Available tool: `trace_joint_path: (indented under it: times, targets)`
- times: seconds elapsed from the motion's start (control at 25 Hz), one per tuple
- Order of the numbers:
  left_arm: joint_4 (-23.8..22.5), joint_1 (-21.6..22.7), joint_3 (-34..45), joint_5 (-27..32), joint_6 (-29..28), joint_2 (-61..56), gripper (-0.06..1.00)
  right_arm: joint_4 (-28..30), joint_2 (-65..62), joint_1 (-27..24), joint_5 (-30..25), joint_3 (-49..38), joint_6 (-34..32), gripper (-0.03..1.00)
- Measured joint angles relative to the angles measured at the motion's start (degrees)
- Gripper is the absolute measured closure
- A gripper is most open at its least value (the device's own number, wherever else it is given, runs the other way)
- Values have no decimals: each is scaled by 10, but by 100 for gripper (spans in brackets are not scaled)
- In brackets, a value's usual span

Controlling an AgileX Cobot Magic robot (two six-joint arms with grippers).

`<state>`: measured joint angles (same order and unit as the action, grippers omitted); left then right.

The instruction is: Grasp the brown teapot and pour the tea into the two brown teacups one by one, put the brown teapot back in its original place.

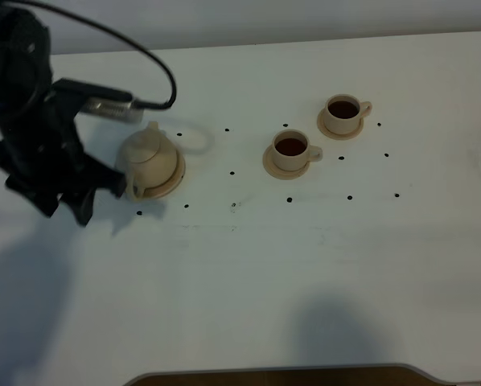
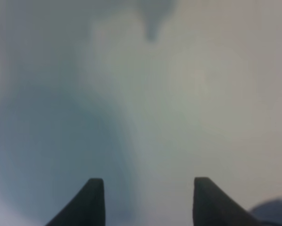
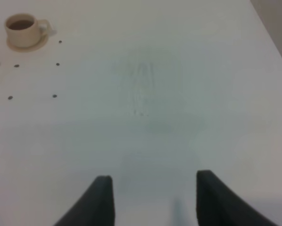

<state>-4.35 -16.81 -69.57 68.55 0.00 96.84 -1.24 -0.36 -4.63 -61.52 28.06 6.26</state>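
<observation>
White bench (image 1: 305,265) — carries every item, with small black dots marked on it. Left gripper (image 1: 104,189) — jaws spread wide, empty, just beside the brown teapot (image 1: 148,157) at the side away from the cups. Right gripper (image 3: 153,197) — jaws apart, holding nothing, over bare bench. The teapot stands upright on its wide saucer (image 1: 172,186). Two brown teacups, near (image 1: 290,150) and far (image 1: 343,113) — each on a small saucer, holding dark tea.

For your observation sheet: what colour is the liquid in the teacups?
Dark brown, in both teacups; clearest in the exterior high view.
</observation>
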Motion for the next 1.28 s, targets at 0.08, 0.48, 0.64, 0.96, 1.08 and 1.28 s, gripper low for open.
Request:
trace_joint_path:
  times: [0.08, 0.48, 0.64, 0.96, 1.08, 1.28]
  targets:
    - [0, 0, 53, -1, 0, -39, 50, 0, 0, 0, 0, 0, 0, 57]
    - [3, 0, 250, -58, 0, -220, 49, 0, 0, 0, 0, 0, 0, 57]
    - [10, 0, 300, -53, 0, -292, 49, 0, 0, 0, 0, 0, 0, 57]
    - [25, 0, 384, -58, 0, -445, 49, 0, 0, 0, 0, 0, 0, 57]
    - [28, 0, 386, -61, 0, -494, 49, 0, 0, 0, 0, 0, 0, 57]
    - [29, 0, 387, -61, 0, -575, 49, 0, 0, 0, 0, 0, 0, 57]
